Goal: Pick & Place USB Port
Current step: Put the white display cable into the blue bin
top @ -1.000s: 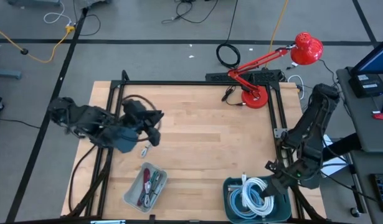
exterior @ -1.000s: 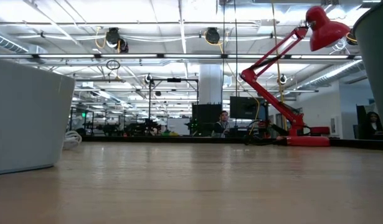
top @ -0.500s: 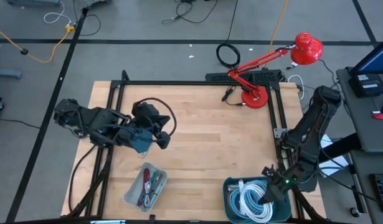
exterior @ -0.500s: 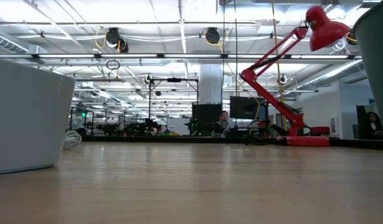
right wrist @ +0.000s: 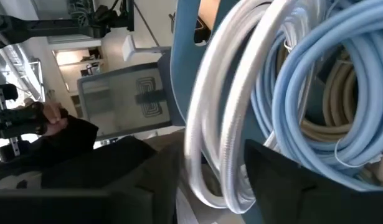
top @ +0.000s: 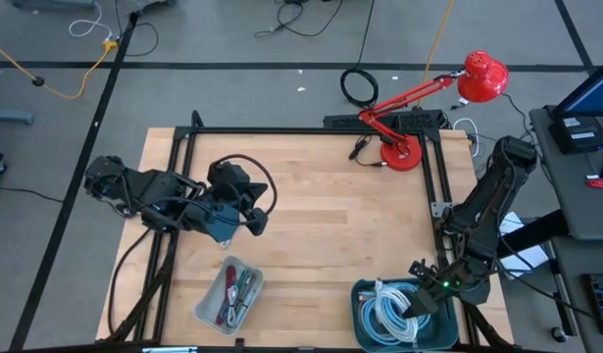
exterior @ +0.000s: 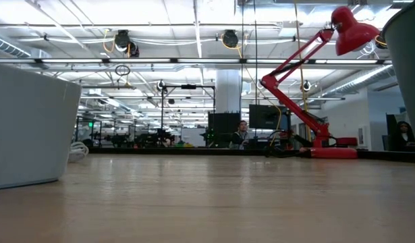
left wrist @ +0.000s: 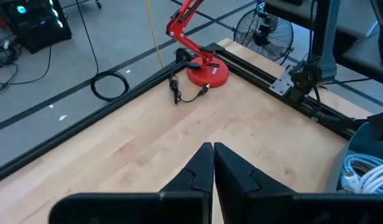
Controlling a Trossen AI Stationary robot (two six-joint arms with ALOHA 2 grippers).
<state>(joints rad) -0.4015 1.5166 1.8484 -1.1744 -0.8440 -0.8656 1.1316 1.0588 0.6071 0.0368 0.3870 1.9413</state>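
A blue bin (top: pixel 361 292) at the near right holds coiled white and pale blue cables (top: pixel 387 310). My right gripper (top: pixel 412 305) reaches into it, open, one finger on each side of a white coil (right wrist: pixel 207 118). A grey tray (top: pixel 207 306) with small red and green pieces stands near the front edge, left of centre. My left gripper (top: pixel 260 224) hangs above the table's left half, shut and empty (left wrist: pixel 213 149). I cannot make out a USB port among these things. My right gripper has the white coil (right wrist: pixel 200 155) between its open fingers (right wrist: pixel 281 180), which slant down into the bin from the table's right. I cannot tell whether they touch it.
A red desk lamp (top: pixel 400 153) stands at the far right corner, with a small black cable (left wrist: pixel 185 96) lying beside its base. A black frame rail (top: pixel 433 186) runs along the table's edges. Bare wood lies between the tray, the bin and the lamp.
My left arm has swung a little toward the table's right and near edges, then kept still. My right gripper has sunk lower into the blue bin, among the cables.
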